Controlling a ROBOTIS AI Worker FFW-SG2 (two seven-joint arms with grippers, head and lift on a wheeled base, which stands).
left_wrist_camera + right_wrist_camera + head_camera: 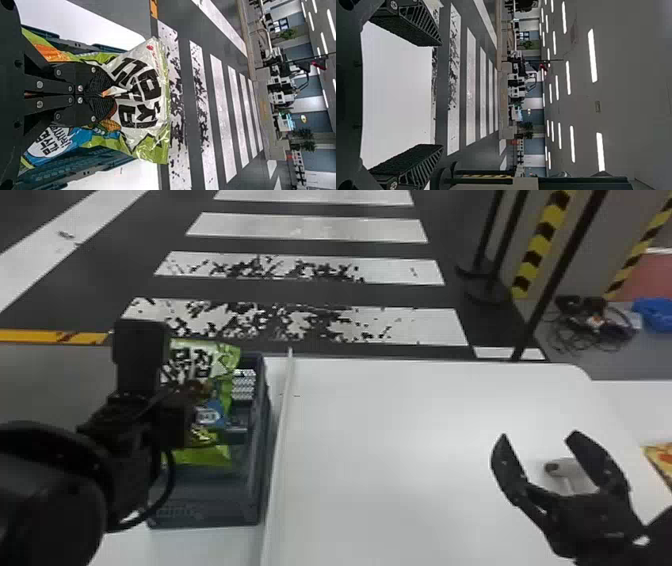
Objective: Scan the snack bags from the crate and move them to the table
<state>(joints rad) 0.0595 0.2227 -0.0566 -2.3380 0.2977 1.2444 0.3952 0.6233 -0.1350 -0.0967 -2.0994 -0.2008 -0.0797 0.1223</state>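
Left pincer (112, 94) closed on bag (144, 97); bag in or just over crate (217, 500), can't tell. Right pincer (539, 435) wide open, empty, right of crate. Risk: bag's low end snags crate rim, slick film slips out.

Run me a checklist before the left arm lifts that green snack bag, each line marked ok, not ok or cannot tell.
1. Left end effector closed on the green snack bag: ok, fingers together on its film.
2. Crate upright on the white surface: ok.
3. Bag's lower edge free of the crate: cannot tell, the left arm hides part of it.
4. Right end effector open: ok, fingers well apart.
5. Something to scan with held in the right end effector: not ok, nothing sits between its fingers.
6. Pale grey object by the right end effector is the scanner: cannot tell, fingers cover part of it.
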